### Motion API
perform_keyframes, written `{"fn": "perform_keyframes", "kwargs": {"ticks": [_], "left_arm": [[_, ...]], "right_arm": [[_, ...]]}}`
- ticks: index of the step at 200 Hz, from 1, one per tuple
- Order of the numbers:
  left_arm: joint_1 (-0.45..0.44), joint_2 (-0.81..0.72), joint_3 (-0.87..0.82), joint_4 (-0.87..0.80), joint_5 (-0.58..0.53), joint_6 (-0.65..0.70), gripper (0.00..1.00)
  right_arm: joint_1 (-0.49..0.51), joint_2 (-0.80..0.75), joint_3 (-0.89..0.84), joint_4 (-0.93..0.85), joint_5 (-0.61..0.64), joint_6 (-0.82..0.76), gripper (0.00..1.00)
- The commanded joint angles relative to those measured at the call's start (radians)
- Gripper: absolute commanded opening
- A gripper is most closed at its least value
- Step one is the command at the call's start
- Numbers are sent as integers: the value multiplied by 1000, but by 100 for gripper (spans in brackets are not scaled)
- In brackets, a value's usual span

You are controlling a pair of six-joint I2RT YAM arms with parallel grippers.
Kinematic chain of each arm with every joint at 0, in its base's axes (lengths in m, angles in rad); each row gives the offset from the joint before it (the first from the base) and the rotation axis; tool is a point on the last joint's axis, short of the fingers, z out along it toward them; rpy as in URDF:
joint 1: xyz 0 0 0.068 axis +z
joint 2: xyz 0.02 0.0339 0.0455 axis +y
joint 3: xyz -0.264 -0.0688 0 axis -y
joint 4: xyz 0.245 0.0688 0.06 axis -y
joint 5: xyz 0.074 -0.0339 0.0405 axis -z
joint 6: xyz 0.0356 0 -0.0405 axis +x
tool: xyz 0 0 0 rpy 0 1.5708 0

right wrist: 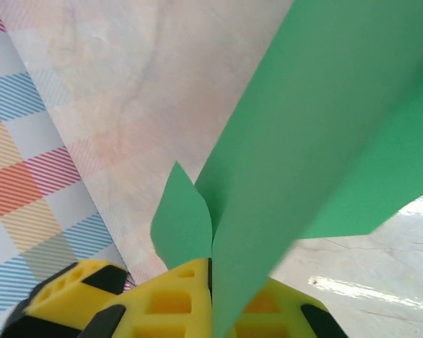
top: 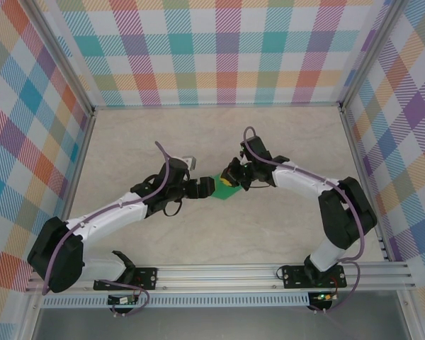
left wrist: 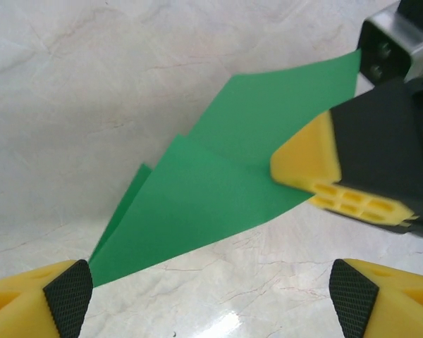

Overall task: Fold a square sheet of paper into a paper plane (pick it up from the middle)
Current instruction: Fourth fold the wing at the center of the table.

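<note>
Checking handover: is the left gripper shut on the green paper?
No: the left gripper stands wide open; the right gripper pinches the paper.

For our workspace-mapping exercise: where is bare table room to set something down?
Free: the far strip of table by the back wall; the near middle patch ahead of the rail. Crowded: the centre, where left gripper, right gripper and green paper meet.

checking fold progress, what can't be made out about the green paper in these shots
Top external: folded green paper sheet is too small, its ends covered by left gripper and right gripper.
Left wrist: right gripper's yellow finger hides part of it.
Right wrist: it runs off the top and right edges.
</note>
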Motion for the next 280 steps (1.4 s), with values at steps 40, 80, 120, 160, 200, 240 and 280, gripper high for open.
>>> {"fn": "perform_keyframes", "kwargs": {"ticks": [40,80,120,160,200,240,280], "left_arm": [[-1,-53,-44,72,-51,145,99],[-20,-23,-148,266,22,272,99],[-48,89,-190,415,6,434,90],[-73,209,-223,578,16,613,77],[-82,249,-241,671,48,701,71],[-81,307,-239,718,30,744,70],[-81,377,-208,742,66,756,61]], "right_arm": [[6,30,99,-170,108,-51,3],[3,55,45,-121,82,81,2],[-22,44,-11,-111,60,213,2],[-35,40,-27,-141,43,261,1],[-35,48,-33,-133,26,283,1],[-35,59,-33,-129,2,292,2],[-39,77,-30,-125,-23,294,2]]}}
